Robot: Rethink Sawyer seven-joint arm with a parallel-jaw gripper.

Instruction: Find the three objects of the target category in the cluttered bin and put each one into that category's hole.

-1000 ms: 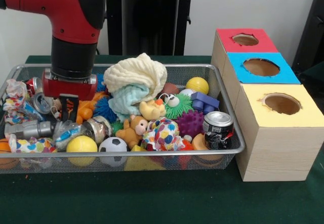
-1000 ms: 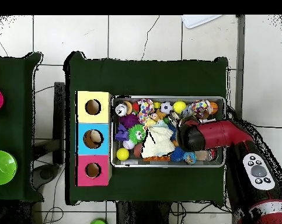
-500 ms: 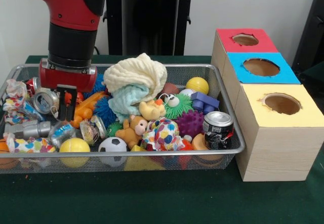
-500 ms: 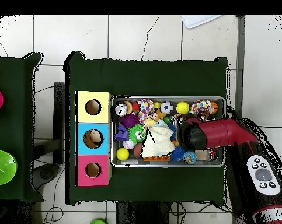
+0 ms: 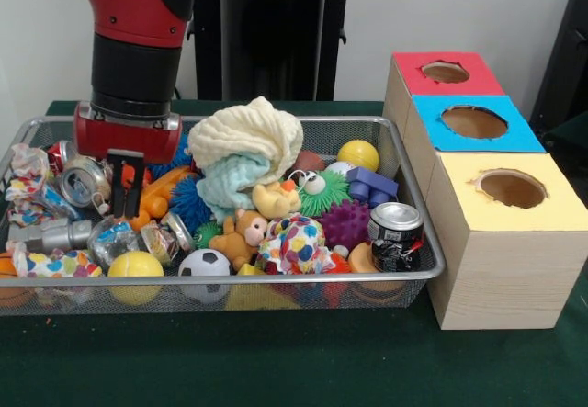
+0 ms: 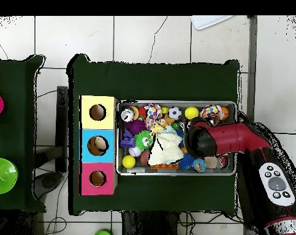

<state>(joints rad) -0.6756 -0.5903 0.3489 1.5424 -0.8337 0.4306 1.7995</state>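
Green cloth [image 5: 276, 361] covers the table, w/ a wire-mesh bin [image 5: 230, 297] at centre-left and a row of 3 wooden boxes to its right as seen from the front. Target category isn't shown, so the task's 3 objects can't be singled out; all candidates lie in the bin.

Nearest row, front view: yellow ball [image 5: 135, 265], soccer ball [image 5: 204, 264], colourful dotted cloth [image 5: 296, 244], dark drink can [image 5: 395, 235] upright at the bin's near right corner. Nearest box has a yellow top w/ round hole [image 5: 511, 187].

Mid row: crushed silver cans [image 5: 55, 235] at left, brown teddy bear [image 5: 241, 235], purple spiky ball [image 5: 346, 223], green spiky ball w/ eyes [image 5: 322, 191], yellow duck toy [image 5: 276, 199]. Middle box: blue top, hole [image 5: 473, 121].

Gripper [image 5: 126, 186] hangs over the bin's left part, just beside a crushed can [image 5: 83, 182] and an orange toy [image 5: 161, 191]. Two black fingers show, nearly together with a narrow gap between them, and no object is clearly held.

Farther back: cream and pale-green towels [image 5: 246, 145] heaped highest at centre, blue spiky ball [image 5: 190, 200], 2nd yellow ball [image 5: 358, 155], blue block [image 5: 372, 185]. Farthest box: red top, hole [image 5: 445, 72].

Overhead view: red arm [image 6: 227, 139] crosses the bin's end opposite the boxes.
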